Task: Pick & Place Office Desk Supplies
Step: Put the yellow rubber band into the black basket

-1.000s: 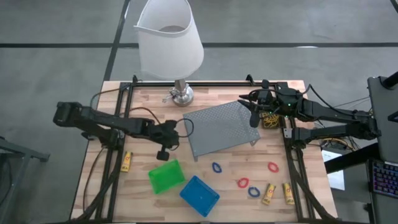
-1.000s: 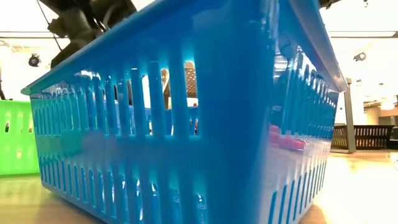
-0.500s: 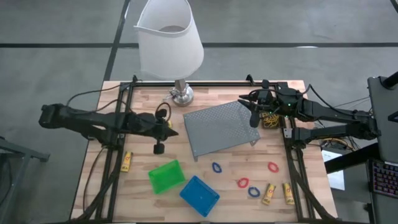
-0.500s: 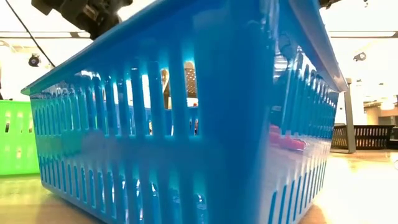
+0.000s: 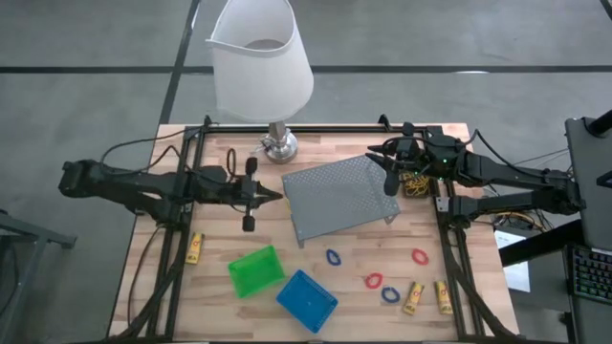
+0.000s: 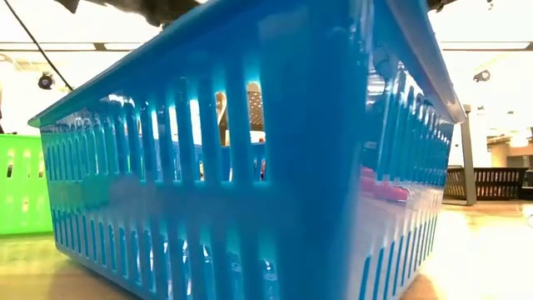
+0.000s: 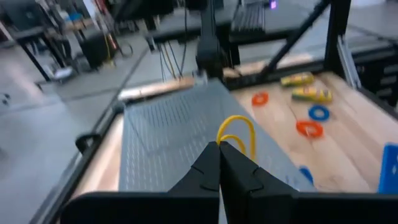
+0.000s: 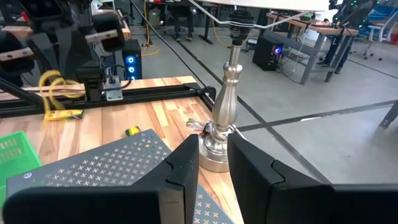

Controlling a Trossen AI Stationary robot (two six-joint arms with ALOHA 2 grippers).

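The left tool (image 5: 272, 197), pinching a rubber band (image 7: 238, 132), has swung toward the mesh tray (image 5: 339, 196).

Even overhead light, blurred left wrist view

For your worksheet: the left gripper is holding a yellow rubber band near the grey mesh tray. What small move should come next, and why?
Probably carry the rubber band on, out over the grey mesh tray. The left gripper is shut on it and sits at the tray's left edge, so the band likely needs to clear the rim before any release.
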